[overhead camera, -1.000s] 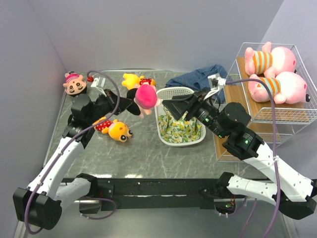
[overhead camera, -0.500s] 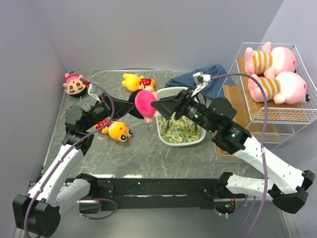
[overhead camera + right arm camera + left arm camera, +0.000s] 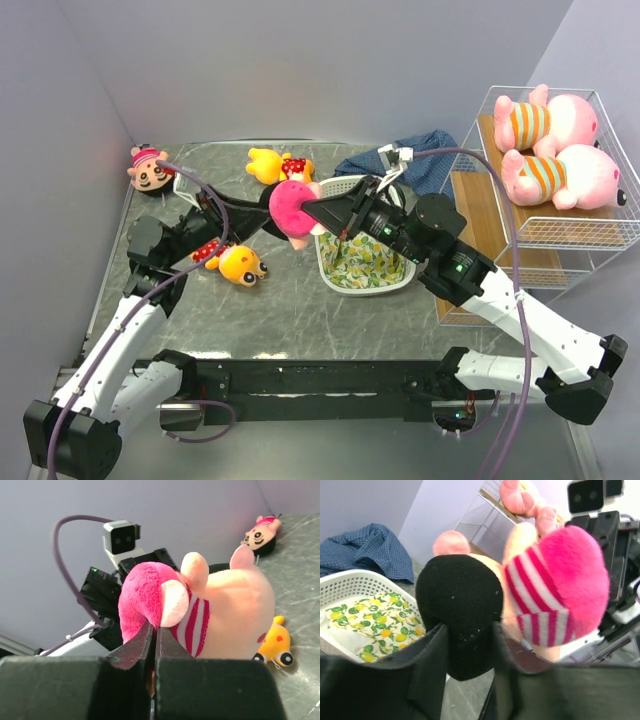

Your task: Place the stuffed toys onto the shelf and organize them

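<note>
Mid-air pink striped plush doll (image 3: 292, 207): right gripper (image 3: 312, 207) clamps its hat; left gripper (image 3: 262, 215), parted, straddles its black end; arms outstretched.

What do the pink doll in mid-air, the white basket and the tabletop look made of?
Pink doll: fuzzy plush fabric, matte pile. Basket: probably moulded plastic, slotted walls, smooth. Tabletop: grey marble-look, veined, slightly glossy; real stone or laminate unclear.

A pink doll (image 3: 292, 208) hangs above the surface (image 3: 300, 310). Two striped pigs (image 3: 548, 122) lie side by side on the shelf's (image 3: 478, 215) top tier. Two yellow bears (image 3: 238, 263) and a small doll (image 3: 150, 170) lie on the surface.
</note>
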Motion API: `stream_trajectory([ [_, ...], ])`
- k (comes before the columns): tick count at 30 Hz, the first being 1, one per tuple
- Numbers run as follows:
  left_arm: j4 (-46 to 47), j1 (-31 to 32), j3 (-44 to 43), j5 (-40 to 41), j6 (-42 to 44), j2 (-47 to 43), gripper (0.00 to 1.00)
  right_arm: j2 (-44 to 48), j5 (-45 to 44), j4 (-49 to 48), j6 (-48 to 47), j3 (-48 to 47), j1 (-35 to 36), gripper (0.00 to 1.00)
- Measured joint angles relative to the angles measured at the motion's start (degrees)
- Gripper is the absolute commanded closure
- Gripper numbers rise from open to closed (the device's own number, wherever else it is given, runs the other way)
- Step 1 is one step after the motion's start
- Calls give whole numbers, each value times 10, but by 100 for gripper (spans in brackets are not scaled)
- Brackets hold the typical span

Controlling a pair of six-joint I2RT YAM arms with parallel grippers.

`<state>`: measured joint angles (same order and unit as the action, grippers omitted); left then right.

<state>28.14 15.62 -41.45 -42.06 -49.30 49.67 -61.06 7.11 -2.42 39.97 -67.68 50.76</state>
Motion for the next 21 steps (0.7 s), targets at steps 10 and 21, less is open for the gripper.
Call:
stream_trajectory([
  [10, -117, 0, -17, 66, 57, -16, 4, 5, -43, 49, -86, -26, 0, 100],
  [21, -302, 0, -94, 170, 207, -55, 4, -36, -230, 251, -370, -174, 0, 100],
])
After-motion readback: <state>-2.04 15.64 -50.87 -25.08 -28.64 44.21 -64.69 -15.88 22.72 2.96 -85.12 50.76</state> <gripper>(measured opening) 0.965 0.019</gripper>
